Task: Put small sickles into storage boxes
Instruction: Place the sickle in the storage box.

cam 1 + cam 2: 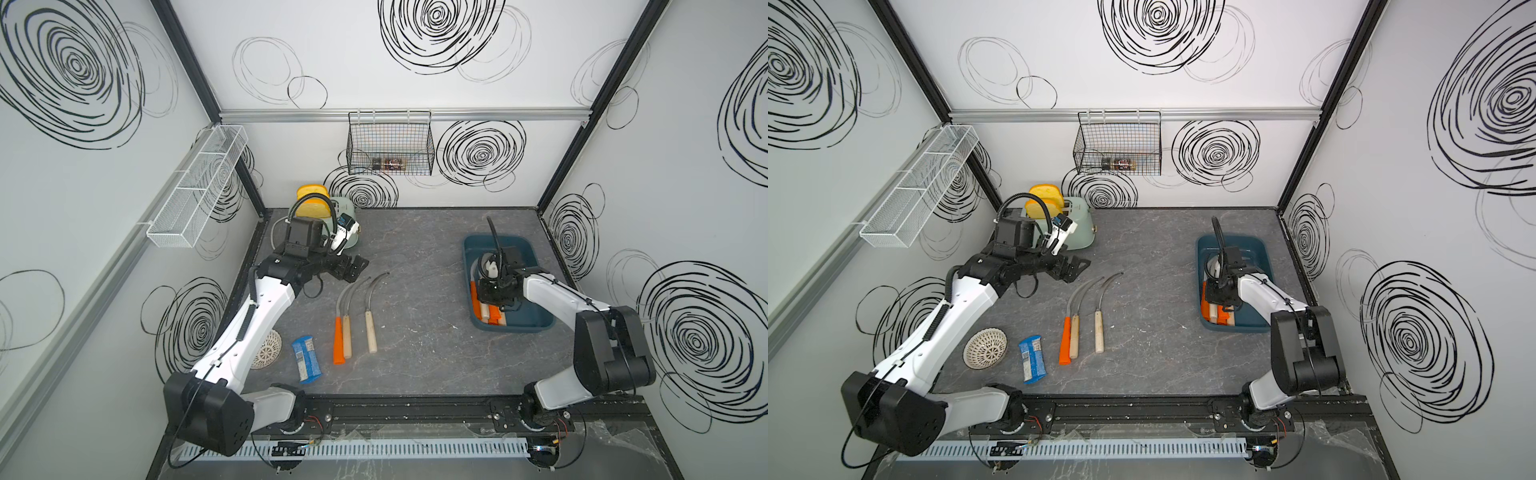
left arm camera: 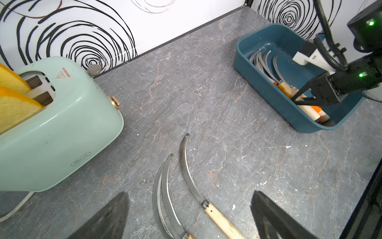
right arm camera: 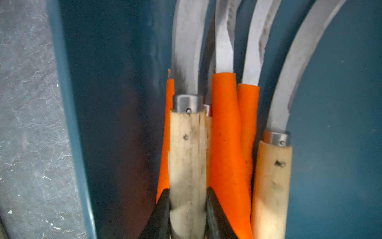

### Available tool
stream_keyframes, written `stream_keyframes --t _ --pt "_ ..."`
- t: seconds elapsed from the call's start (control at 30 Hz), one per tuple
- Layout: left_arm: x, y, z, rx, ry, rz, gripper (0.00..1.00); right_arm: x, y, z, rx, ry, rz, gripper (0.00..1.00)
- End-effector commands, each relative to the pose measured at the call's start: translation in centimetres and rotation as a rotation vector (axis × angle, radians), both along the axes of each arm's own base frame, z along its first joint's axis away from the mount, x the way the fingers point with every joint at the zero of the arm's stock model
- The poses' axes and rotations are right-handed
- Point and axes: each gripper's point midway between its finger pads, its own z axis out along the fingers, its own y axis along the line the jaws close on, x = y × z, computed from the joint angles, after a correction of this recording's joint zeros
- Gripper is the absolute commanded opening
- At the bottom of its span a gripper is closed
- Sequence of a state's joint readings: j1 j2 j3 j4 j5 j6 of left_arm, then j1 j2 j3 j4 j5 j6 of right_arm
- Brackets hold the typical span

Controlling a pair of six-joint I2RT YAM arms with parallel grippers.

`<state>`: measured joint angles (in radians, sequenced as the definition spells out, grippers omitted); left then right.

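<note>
Now the right fingers (image 3: 161, 211), low inside the teal tub (image 1: 530, 318), clamp narrow on a pale wood-handled sickle (image 3: 187, 155) lying lengthwise, blade far, while three sickles (image 1: 346, 332) lie left of centre on the tabletop (image 1: 415, 332), handles near, closest to the left fingers (image 2: 107, 217), spread wide by their blades.

The right gripper (image 3: 187, 198) pinched the pale wooden handle of a sickle (image 3: 187, 149) from both sides, low inside the teal storage tub (image 3: 115, 82). Orange-handled sickles (image 3: 225, 134), perhaps three, pressed against it on both sides. A second wooden-handled sickle (image 3: 272, 175) lay just beyond them.
</note>
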<state>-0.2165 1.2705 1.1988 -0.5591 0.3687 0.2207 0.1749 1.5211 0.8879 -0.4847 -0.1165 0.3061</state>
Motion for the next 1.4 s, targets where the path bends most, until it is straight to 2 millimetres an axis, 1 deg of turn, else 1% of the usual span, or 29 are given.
stream_keyframes --t 0.0,0.13,0.53,0.9,0.93,0.97,1.37 --pt "-0.02 0.26 0.62 0.003 -0.036 -0.002 0.96 0.56 0.16 0.19 0.0 -0.016 0.014 0.08" --pt "-0.02 0.23 0.73 0.001 -0.037 -0.004 0.96 0.48 0.22 0.04 -0.009 -0.008 0.018 0.1" --pt "0.05 0.29 1.03 0.005 -0.043 -0.002 0.96 1.05 0.73 0.73 -0.03 -0.024 0.034 0.15" --pt "-0.18 0.4 1.24 0.009 -0.048 -0.001 0.96 0.97 0.93 0.36 -0.043 -0.014 0.045 0.18" --pt "-0.19 0.39 1.23 0.008 -0.047 -0.002 0.96 0.88 0.93 0.24 -0.047 -0.011 0.045 0.22" --pt "-0.22 0.37 1.23 0.008 -0.046 -0.002 0.96 0.87 0.95 0.21 -0.051 -0.011 0.047 0.23" --pt "-0.34 0.36 1.35 0.005 -0.048 -0.001 0.96 0.92 1.12 0.52 -0.069 -0.019 0.055 0.29"
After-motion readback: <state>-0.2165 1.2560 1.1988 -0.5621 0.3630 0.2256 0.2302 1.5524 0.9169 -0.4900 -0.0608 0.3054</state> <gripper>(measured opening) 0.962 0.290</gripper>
